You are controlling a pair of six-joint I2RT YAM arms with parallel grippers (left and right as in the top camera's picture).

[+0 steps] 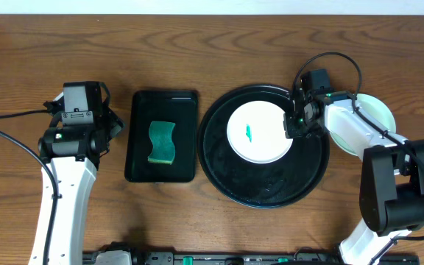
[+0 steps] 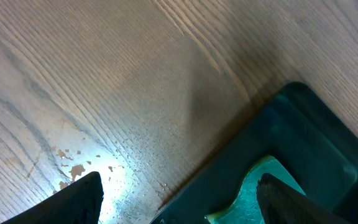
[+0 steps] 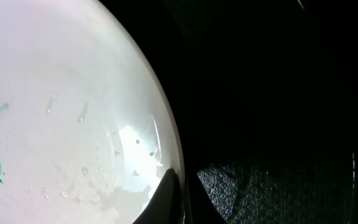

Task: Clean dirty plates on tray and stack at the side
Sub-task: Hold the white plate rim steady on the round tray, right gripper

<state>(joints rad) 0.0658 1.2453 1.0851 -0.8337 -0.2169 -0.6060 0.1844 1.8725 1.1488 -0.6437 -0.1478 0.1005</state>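
A white plate [image 1: 260, 132] with a green smear [image 1: 249, 133] at its centre lies on the large round black tray [image 1: 263, 193]. My right gripper [image 1: 294, 125] is shut on that plate's right rim; in the right wrist view its two fingers [image 3: 166, 196] pinch the rim of the white plate [image 3: 73, 93], one finger inside and one outside. A pale mint-green plate [image 1: 380, 112] rests on the table right of the tray, partly under my right arm. My left gripper [image 1: 113, 124] hangs open over the table, holding nothing.
A rectangular black tray [image 1: 140, 158] left of the round one holds a green sponge [image 1: 162, 142]. In the left wrist view the rectangular tray's corner [image 2: 303, 137] and the sponge [image 2: 260, 186] lie under my open left gripper [image 2: 182, 208], with wet wood beside them.
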